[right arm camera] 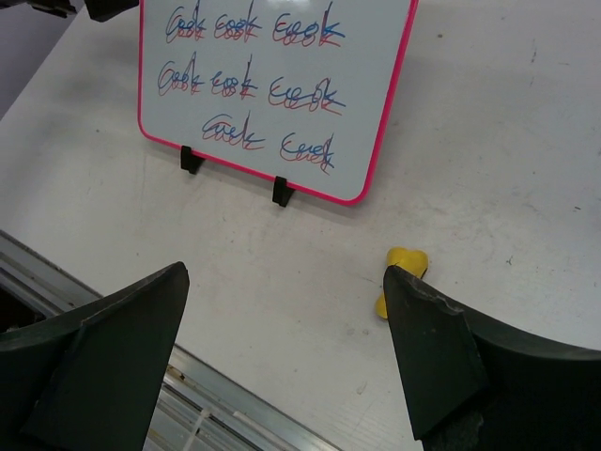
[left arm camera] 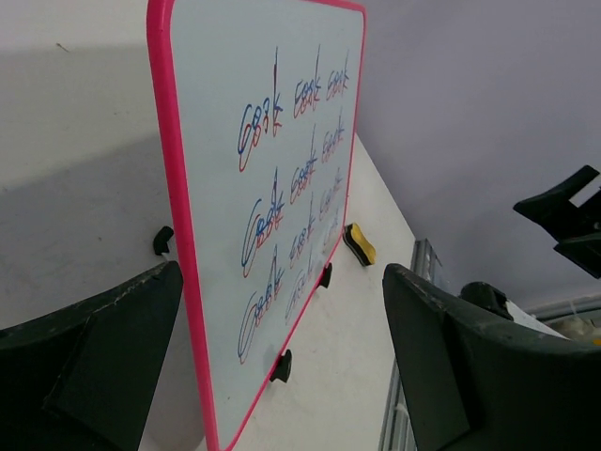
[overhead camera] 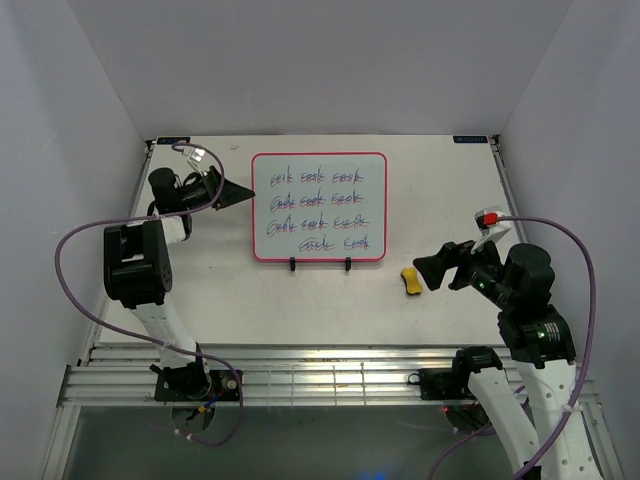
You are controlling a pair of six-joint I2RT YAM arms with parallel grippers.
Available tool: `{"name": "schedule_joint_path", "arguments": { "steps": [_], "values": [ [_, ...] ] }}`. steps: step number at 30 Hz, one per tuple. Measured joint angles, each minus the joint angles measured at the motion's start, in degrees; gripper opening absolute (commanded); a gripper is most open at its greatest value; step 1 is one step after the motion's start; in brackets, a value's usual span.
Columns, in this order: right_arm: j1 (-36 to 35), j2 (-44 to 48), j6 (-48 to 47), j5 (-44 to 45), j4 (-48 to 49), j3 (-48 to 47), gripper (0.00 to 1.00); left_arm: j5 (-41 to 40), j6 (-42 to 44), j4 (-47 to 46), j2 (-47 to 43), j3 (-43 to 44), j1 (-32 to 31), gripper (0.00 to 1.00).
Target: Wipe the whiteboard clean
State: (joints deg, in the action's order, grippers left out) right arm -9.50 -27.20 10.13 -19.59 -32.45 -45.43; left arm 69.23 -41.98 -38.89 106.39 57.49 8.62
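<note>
as we look down from the top camera, we see the whiteboard [overhead camera: 319, 207] propped upright on its black wire stand [overhead camera: 292, 265] at the middle of the table [overhead camera: 440, 180], with four rows of blue-red scribbles across it. the left gripper [overhead camera: 238, 191] hovers just beside the board's left edge, jaws spread and holding nothing. the right gripper [overhead camera: 428, 268] is spread and empty too, just beside the yellow eraser [overhead camera: 411, 282], which lies on the table off the board's lower right corner. through the left wrist camera, we find the board's pink frame ahead, in line with the gap between the wide fingers [left arm camera: 94, 357], touching neither as far as we can tell. through the right wrist camera, we see the eraser lying near one finger, not gripped. we judge that nothing is erased yet: picking up the eraser and wiping every row are both left to do.
</note>
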Motion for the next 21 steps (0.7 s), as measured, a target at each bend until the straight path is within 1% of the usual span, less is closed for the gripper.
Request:
{"name": "schedule_joint_path", "arguments": {
  "steps": [4, 6, 7, 9, 11, 14, 16, 18, 21],
  "values": [
    [0.0, -1.1, -1.5, -1.2, -1.0, -1.6, 0.9, 4.5, -8.9, -14.0, 7.3, 1.6, -0.7, 0.98],
    [0.0, -1.2, -1.9, -1.6, -1.3, -2.3, 0.9, 5.9, -14.1, -20.9, 10.4, 2.1, -1.2, 0.95],
    [0.0, -1.2, -2.1, -1.7, -1.5, -2.6, 0.9, 6.6, -17.8, -24.5, 12.3, 2.6, -1.4, 0.91],
    [0.0, -1.2, -2.6, -1.9, -1.7, -2.9, 0.9, 7.6, -22.3, -28.3, 15.0, 3.9, -1.8, 0.91],
    [0.0, -1.2, -2.9, -2.1, -2.0, -2.9, 0.9, 8.2, -25.4, -31.1, 17.3, 5.6, -2.4, 0.91],
    [0.0, -1.2, -3.1, -2.3, -2.4, -2.9, 0.9, 8.2, -26.7, -33.3, 18.9, 6.8, -3.1, 0.89],
    [0.0, -1.2, -3.1, -2.3, -2.6, -3.0, 0.9, 8.4, -26.9, -34.1, 19.0, 7.4, -3.5, 0.86],
    [0.0, -1.2, -3.1, -2.3, -2.7, -3.0, 0.9, 8.5, -27.1, -34.9, 19.0, 8.6, -3.9, 0.78],
    [0.0, -1.3, -3.3, -2.7, -3.0, -3.0, 0.9, 9.0, -27.6, -36.2, 19.8, 11.2, -4.4, 0.72]
  ]
}}
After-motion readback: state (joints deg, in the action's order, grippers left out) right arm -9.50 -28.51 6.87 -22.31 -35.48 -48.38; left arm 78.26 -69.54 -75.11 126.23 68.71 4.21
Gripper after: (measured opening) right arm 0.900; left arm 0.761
